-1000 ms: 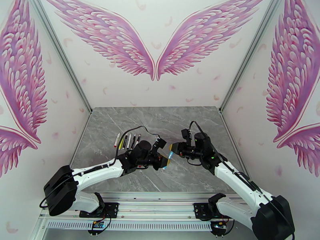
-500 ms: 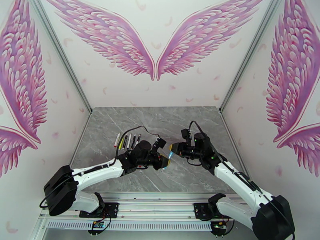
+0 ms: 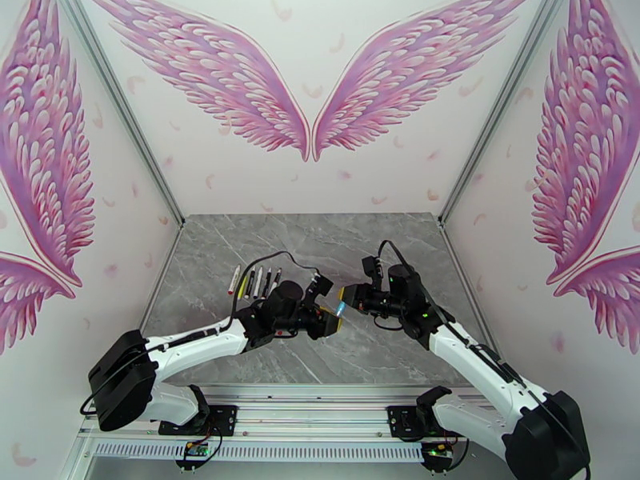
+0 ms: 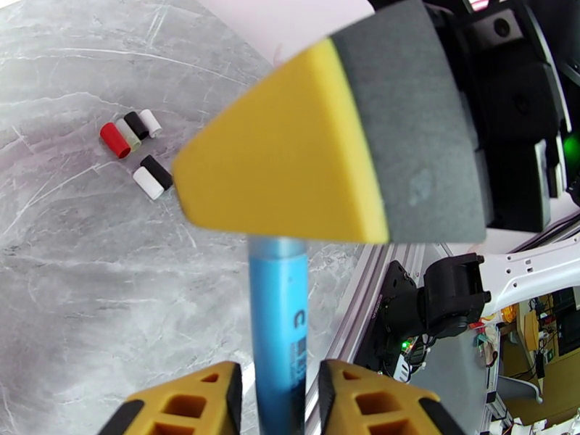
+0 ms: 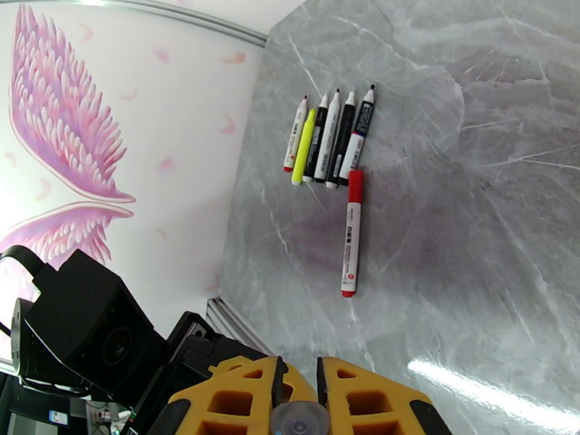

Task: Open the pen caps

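1. The blue pen [image 4: 278, 320] hung in the air between the two arms, over the near middle of the marble table [image 5: 471, 212]. The left gripper [image 4: 279, 373] stood with its jaws narrow on either side of the barrel. I could not tell whether its pads pressed the barrel or left a little slack.
2. The right gripper [image 5: 299, 371] was clamped tight on the pen's far end. From its own camera that end showed as a small pale round thing pinched between the fingers.
3. The pen looked light, stiff and smooth-skinned, so it would probably slip or twist under a loose hold. The cap was most likely a push fit. It would call for one grip across the cap, another on the barrel close behind it, and a straight pull along the pen's length.
4. Several loose pen caps [image 4: 129, 135] lay clustered on the table, in red, black, white and one greyish. Being short cylinders, they would roll if nudged.
5. A row of six pens [image 5: 328, 139] lay side by side near the wall. A red-capped pen [image 5: 351, 233] lay just below the row, apparently still to be opened.
6. The right gripper's yellow-and-grey pad [image 4: 312, 154] hid the join between cap and barrel. The pen's lower end was cut off by the frame edge. The row's tips were too small to confirm as bare nibs.
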